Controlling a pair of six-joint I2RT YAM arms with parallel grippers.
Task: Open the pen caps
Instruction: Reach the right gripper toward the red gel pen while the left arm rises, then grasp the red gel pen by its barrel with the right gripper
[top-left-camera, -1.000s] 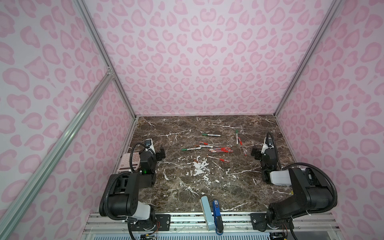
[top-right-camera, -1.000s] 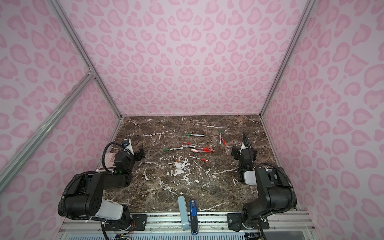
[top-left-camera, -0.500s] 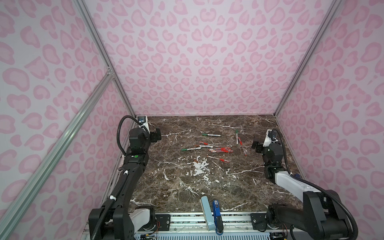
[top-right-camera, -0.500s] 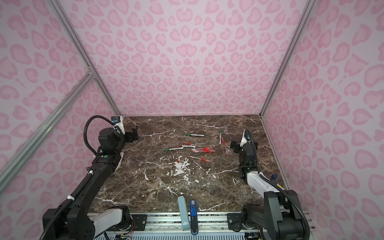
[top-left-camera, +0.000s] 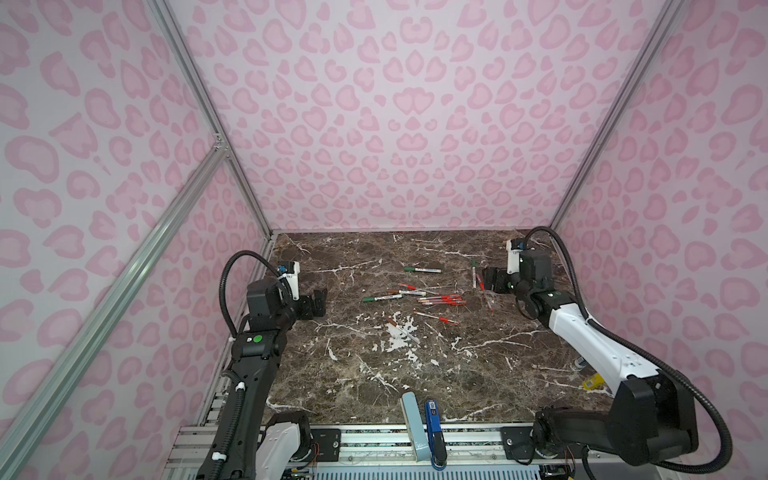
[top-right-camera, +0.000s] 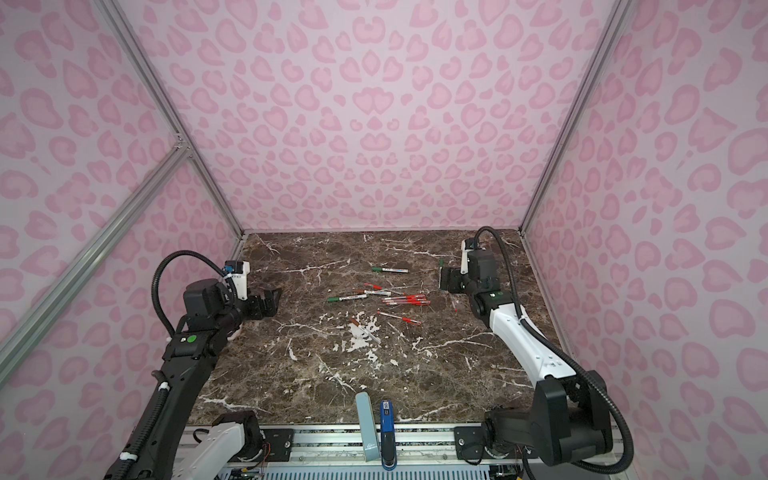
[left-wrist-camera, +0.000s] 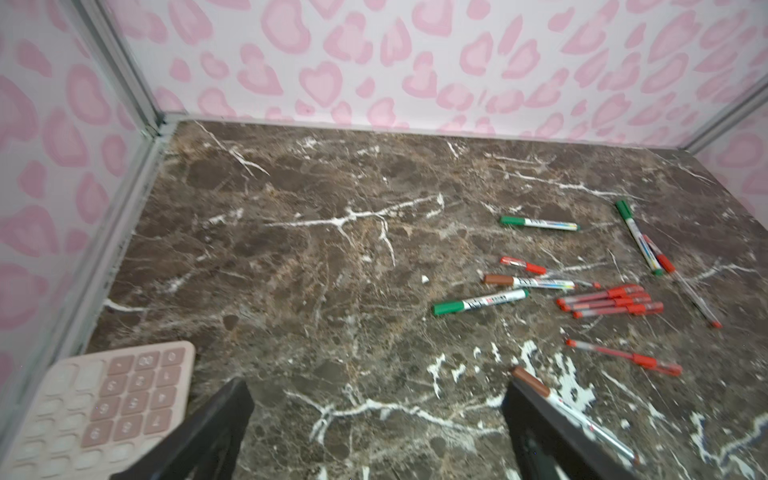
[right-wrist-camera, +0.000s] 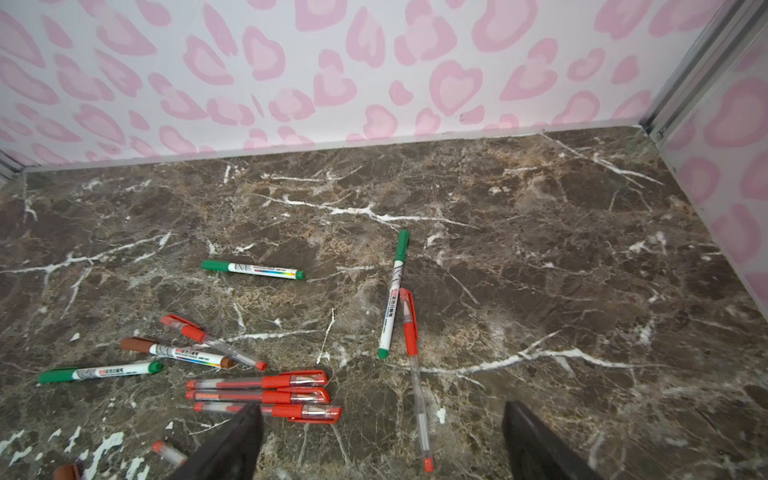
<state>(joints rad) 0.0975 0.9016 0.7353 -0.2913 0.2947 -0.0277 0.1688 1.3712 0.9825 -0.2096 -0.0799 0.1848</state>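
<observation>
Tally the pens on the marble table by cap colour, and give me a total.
Green-capped markers: 3
Brown-capped markers: 2
Red-capped pens: 6
Total: 11

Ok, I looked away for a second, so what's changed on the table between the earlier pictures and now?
The left gripper lifted up and out from its tucked pose over its side of the table. The right gripper did likewise, reaching in toward the pens. Nothing was gripped or released, and both sets of jaws are open and empty. The pens lie unmoved.
</observation>
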